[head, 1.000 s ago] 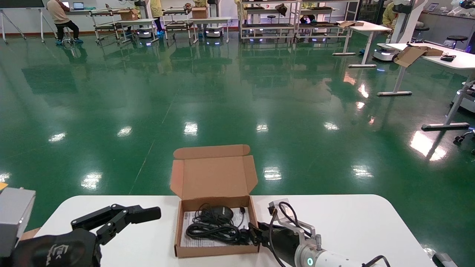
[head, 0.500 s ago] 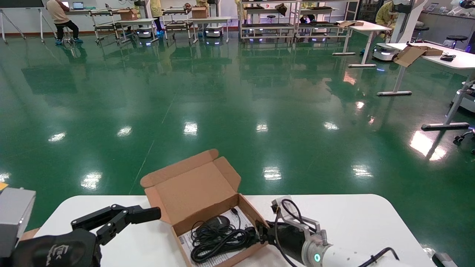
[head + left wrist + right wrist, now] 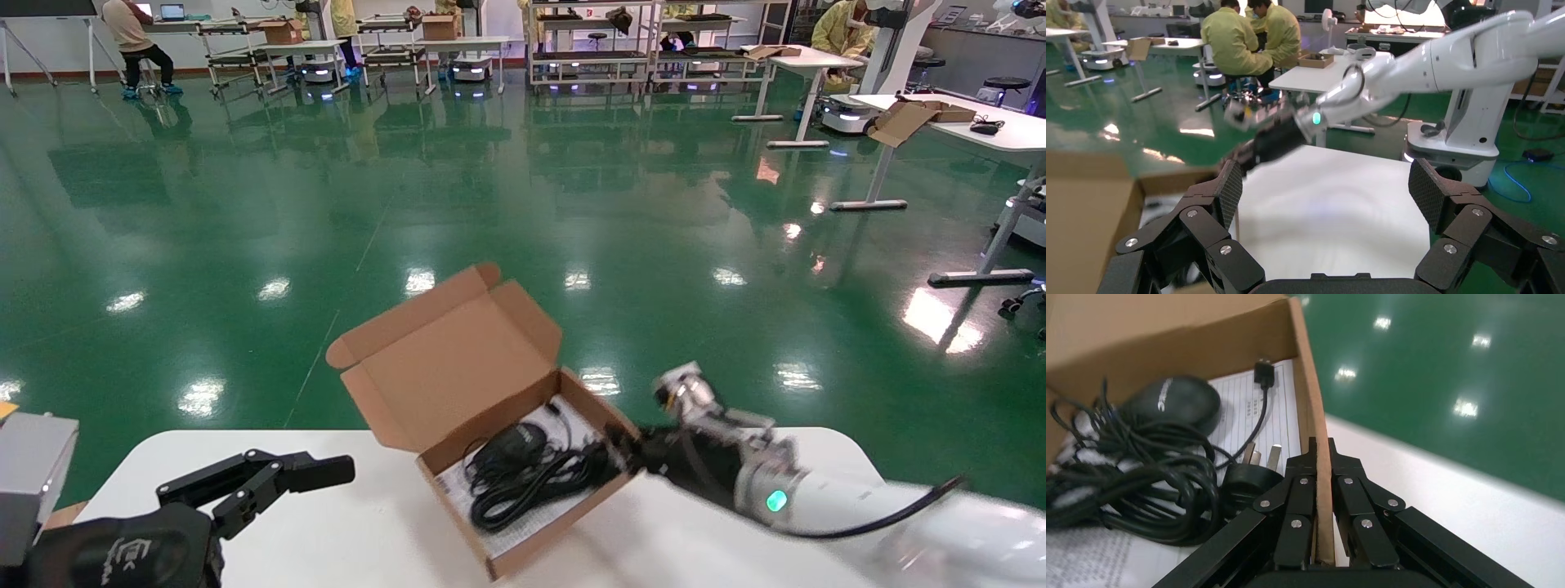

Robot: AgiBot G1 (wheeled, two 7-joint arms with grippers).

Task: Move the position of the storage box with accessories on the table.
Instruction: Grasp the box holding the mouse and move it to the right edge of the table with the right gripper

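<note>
- We see our right gripper [image 3: 1321, 454] clamped on the right side wall of the storage box [image 3: 498, 425]; the wrist view shows one finger inside the wall and one outside, pressed together on the cardboard.
- In the head view the right gripper [image 3: 625, 452] reaches in from the right, meeting the box at its right wall, above the far half of the table [image 3: 368, 523].
- The storage box hangs skewed, its near corner pointing toward us and its hinged lid standing open, leaning back toward the left over the green floor [image 3: 245, 229].
- The box bottom hangs above the tabletop.
- Inside the box lie the accessories: a black mouse [image 3: 1171, 401], a coiled black cable [image 3: 531, 482] with a plug [image 3: 1248, 478], all resting on a white printed sheet [image 3: 1257, 413].
- A small USB connector [image 3: 1264, 373] lies on the sheet near the box's far wall.
- Our left gripper [image 3: 261, 478] hovers over the left part of the table, well apart from the box, its fingers spread wide and holding nothing.
- In the left wrist view the left gripper [image 3: 1327, 190] frames bare tabletop, with the box edge [image 3: 1089, 214] to one side and the right arm [image 3: 1413, 67] beyond.
</note>
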